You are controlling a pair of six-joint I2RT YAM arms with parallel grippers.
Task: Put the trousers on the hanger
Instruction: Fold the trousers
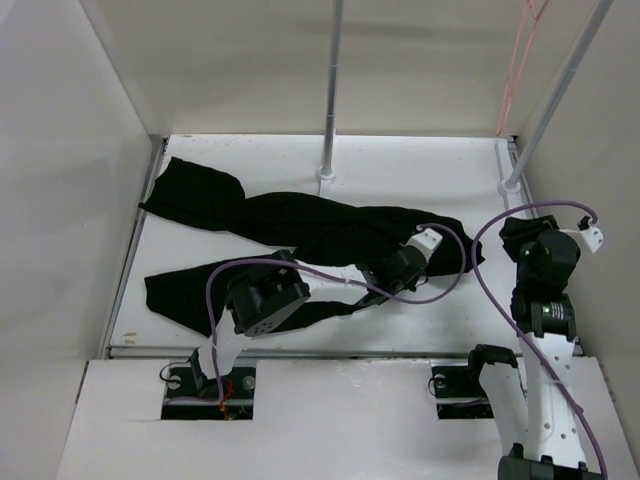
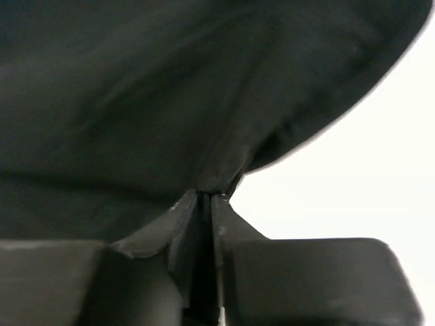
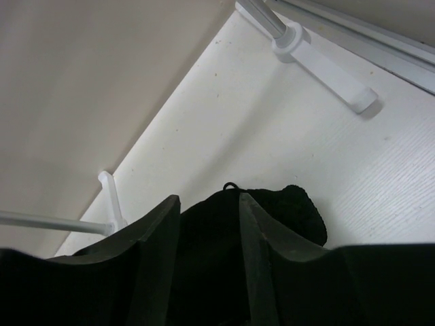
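Observation:
The black trousers [image 1: 300,225] lie spread across the white table from the far left to the right of centre. My left gripper [image 1: 392,275] is down on their right part; in the left wrist view it [image 2: 206,193] is shut on a pinched fold of the black cloth [image 2: 170,102]. My right gripper [image 1: 525,238] is at the right edge, its jaws [image 3: 207,198] apart and high above the table. The thin pink-orange hanger [image 1: 515,70] hangs at the far right corner.
Two white upright poles [image 1: 332,90] [image 1: 560,90] rise from feet at the table's far edge. White walls close in the left, back and right sides. Purple cables [image 1: 480,270] loop over the cloth between the arms. A pole foot [image 3: 319,58] lies ahead of my right gripper.

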